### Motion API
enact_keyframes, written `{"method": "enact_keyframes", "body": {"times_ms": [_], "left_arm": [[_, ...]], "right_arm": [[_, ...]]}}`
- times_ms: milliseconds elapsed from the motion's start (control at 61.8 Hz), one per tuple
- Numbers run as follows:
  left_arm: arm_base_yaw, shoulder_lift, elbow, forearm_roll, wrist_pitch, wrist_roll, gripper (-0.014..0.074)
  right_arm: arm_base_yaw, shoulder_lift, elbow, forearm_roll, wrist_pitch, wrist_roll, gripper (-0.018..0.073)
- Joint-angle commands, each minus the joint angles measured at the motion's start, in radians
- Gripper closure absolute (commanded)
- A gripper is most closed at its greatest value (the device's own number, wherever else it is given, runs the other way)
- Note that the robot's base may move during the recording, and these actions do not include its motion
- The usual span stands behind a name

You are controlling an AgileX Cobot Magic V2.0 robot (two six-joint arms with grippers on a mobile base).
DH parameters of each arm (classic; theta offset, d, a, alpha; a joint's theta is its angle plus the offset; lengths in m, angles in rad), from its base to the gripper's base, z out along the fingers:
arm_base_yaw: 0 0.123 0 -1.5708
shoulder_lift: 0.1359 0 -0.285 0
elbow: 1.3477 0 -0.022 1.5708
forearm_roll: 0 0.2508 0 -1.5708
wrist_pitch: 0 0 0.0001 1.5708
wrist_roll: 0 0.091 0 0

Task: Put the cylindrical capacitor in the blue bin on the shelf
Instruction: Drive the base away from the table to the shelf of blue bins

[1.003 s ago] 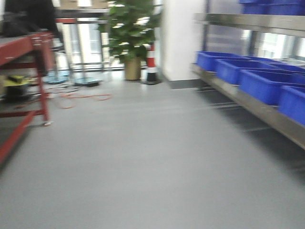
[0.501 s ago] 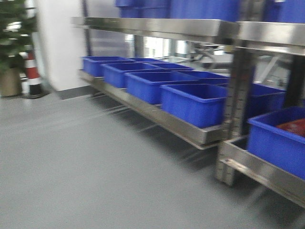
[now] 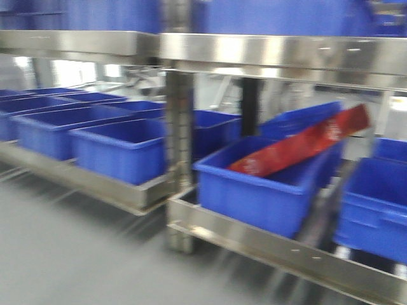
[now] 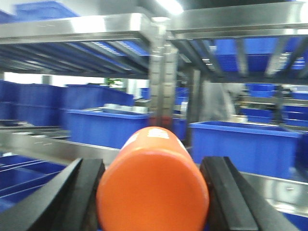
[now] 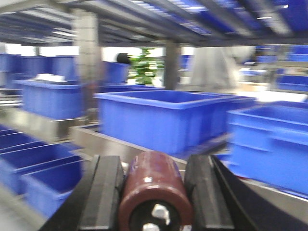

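The stainless-steel shelf [image 3: 254,54] fills the front view, with blue bins [image 3: 114,149] on its low tier. One blue bin [image 3: 261,190] holds a red packet [image 3: 299,147]. In the right wrist view my right gripper [image 5: 153,185] is shut on a dark brown cylindrical capacitor [image 5: 153,185] with metal terminals on its end; a blue bin [image 5: 154,118] stands ahead on the shelf rail. In the left wrist view my left gripper [image 4: 153,192] is shut on an orange cylinder [image 4: 153,185]. The shelf [image 4: 77,26] and blue bins [image 4: 240,144] lie beyond it. Neither gripper shows in the front view.
A steel shelf upright [image 3: 178,152] stands between two bays. Grey floor [image 3: 63,254] lies in front of the shelf. More blue bins [image 3: 375,210] sit at the right and on the upper tier [image 3: 267,16]. A potted plant [image 5: 144,67] shows far behind the racking.
The front view has swung right: the red-framed table, plant and cone have left the frame, and the shelf with its bins and the red packet now fills it, much closer.
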Motion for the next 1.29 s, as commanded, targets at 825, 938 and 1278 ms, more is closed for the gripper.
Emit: {"method": "enact_keyframes", "body": {"times_ms": [825, 938, 1278], "left_arm": [[-0.002, -0.003, -0.001, 0.000, -0.022, -0.005, 0.0707], [-0.002, -0.003, -0.001, 0.000, -0.022, -0.005, 0.0707], [-0.002, -0.003, -0.001, 0.000, -0.022, -0.005, 0.0707]], "right_arm": [[-0.001, -0.001, 0.000, -0.008, -0.025, -0.004, 0.0721], [-0.001, -0.001, 0.000, -0.008, -0.025, -0.004, 0.0721], [-0.001, -0.001, 0.000, -0.008, -0.025, -0.004, 0.0721]]}}
